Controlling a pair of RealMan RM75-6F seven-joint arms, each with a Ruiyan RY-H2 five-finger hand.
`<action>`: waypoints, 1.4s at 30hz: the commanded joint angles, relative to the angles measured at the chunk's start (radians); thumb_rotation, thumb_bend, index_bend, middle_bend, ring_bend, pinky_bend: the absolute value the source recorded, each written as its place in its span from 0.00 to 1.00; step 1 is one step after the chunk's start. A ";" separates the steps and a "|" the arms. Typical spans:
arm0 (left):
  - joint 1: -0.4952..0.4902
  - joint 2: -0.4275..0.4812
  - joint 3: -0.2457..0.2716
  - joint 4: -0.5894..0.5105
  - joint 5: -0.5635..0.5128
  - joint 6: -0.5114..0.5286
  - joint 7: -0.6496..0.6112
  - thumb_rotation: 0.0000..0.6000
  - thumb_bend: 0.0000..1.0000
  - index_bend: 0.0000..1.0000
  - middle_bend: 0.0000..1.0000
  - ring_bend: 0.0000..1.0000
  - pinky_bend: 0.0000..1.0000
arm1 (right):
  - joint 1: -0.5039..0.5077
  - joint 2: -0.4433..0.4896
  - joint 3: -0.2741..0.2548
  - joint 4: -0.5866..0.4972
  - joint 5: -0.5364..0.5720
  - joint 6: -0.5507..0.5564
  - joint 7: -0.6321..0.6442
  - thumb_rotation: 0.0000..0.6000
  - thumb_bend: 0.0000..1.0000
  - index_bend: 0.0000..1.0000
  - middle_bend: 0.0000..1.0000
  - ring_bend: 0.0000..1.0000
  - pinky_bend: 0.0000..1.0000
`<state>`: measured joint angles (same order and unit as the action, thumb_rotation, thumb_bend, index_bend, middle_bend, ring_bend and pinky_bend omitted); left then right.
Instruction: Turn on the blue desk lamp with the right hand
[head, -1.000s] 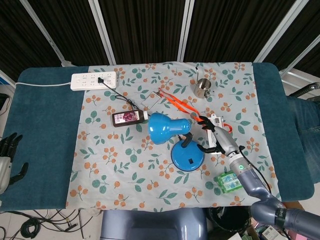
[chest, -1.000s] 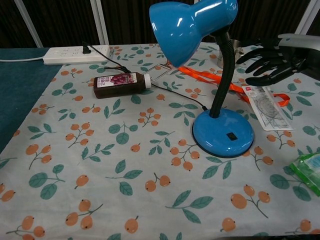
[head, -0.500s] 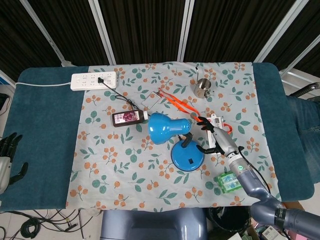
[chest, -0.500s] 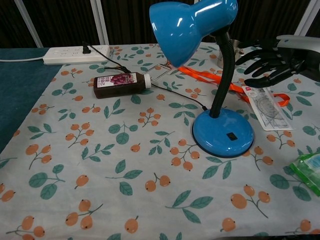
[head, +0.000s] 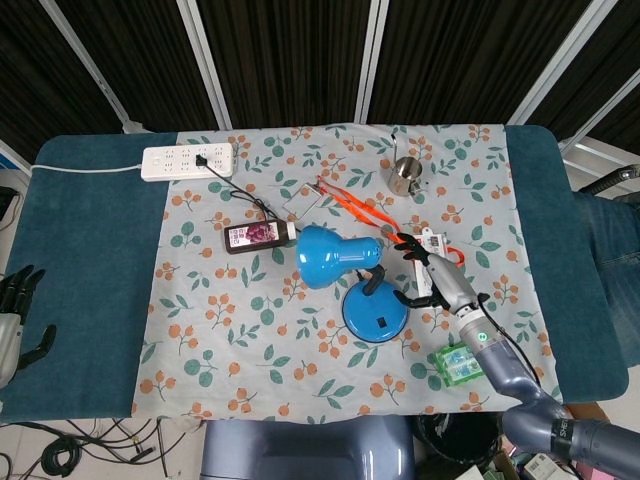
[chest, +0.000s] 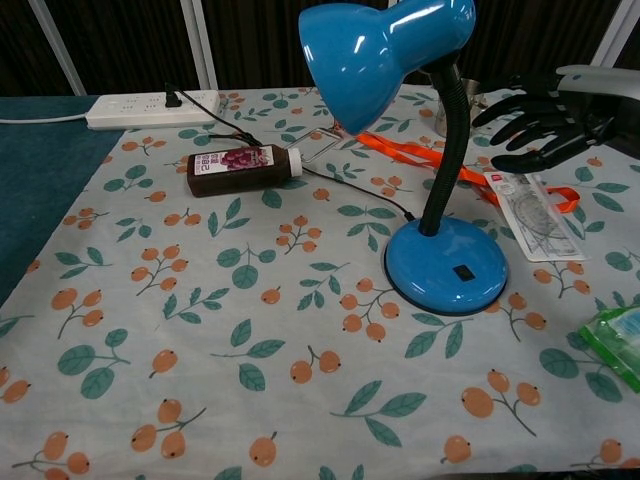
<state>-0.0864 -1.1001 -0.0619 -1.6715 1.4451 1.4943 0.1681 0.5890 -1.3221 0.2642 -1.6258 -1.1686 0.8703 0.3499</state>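
Observation:
The blue desk lamp stands on the floral cloth, its round base (head: 374, 311) (chest: 447, 265) carrying a small black switch (chest: 462, 271) on top. Its shade (head: 336, 254) (chest: 380, 45) points left on a black bent neck (chest: 447, 140) and looks unlit. My right hand (head: 431, 271) (chest: 542, 121) hovers just right of the neck, above the base's far right side, black fingers spread and holding nothing. It touches neither lamp nor switch. My left hand (head: 17, 310) rests open at the table's left edge, far from the lamp.
A white power strip (head: 188, 161) sits back left with the lamp's black cord (head: 245, 196) plugged in. A dark bottle (chest: 243, 168) lies left of the lamp. Orange lanyard (chest: 420, 157), clear ruler (chest: 530, 215), metal cup (head: 405, 174) and a green packet (head: 458, 364) surround my right hand.
My right hand has shifted only very slightly beside the lamp neck, ending almost where it was. Nothing else has moved.

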 joint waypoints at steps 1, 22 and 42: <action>0.000 0.000 0.000 0.000 0.000 0.000 0.000 1.00 0.37 0.07 0.04 0.07 0.00 | -0.003 0.006 -0.002 -0.007 -0.009 0.008 -0.002 1.00 0.22 0.03 0.16 0.22 0.16; 0.000 -0.001 -0.001 -0.003 -0.002 0.000 0.002 1.00 0.37 0.07 0.04 0.07 0.00 | -0.171 0.019 -0.237 -0.023 -0.204 0.237 -0.343 1.00 0.51 0.12 0.60 0.68 0.66; 0.000 0.000 -0.004 -0.004 -0.012 -0.003 -0.001 1.00 0.37 0.07 0.04 0.07 0.00 | -0.214 -0.164 -0.284 -0.003 -0.214 0.284 -0.578 1.00 0.61 0.19 0.70 0.77 0.73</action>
<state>-0.0862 -1.0999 -0.0657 -1.6760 1.4333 1.4915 0.1674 0.3733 -1.4814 -0.0194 -1.6309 -1.3813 1.1570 -0.2243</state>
